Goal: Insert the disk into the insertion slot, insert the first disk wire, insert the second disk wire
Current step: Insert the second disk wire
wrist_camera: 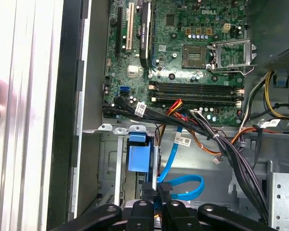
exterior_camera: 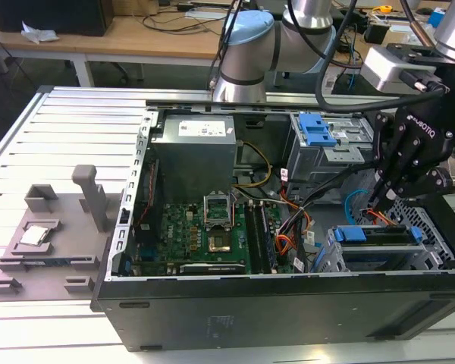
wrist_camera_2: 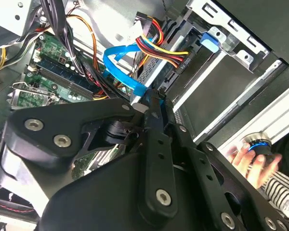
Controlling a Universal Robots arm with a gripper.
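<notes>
The disk (exterior_camera: 379, 234) in its blue carrier lies inside the insertion slot (exterior_camera: 364, 259), the grey cage at the exterior view's right. My gripper (exterior_camera: 381, 203) hangs just above the disk's back edge. In the second wrist view my gripper (wrist_camera_2: 151, 98) is shut on the end connector of a looped blue flat wire (wrist_camera_2: 116, 57). In the first wrist view the gripper (wrist_camera: 156, 192) pinches that connector beside the blue wire (wrist_camera: 185, 185) and the carrier's blue tab (wrist_camera: 137, 153). A red, yellow and black wire's connector (wrist_camera_2: 183, 62) sits against the disk's edge.
The open computer case (exterior_camera: 235, 303) holds a motherboard (exterior_camera: 208, 235), a power supply (exterior_camera: 193, 152) and a taller cage with a blue latch (exterior_camera: 317, 129). Black cable bundles (wrist_camera: 216, 139) cross beside the slot. A grey fixture (exterior_camera: 49, 243) lies outside the case. A person's hand (wrist_camera_2: 245, 159) is nearby.
</notes>
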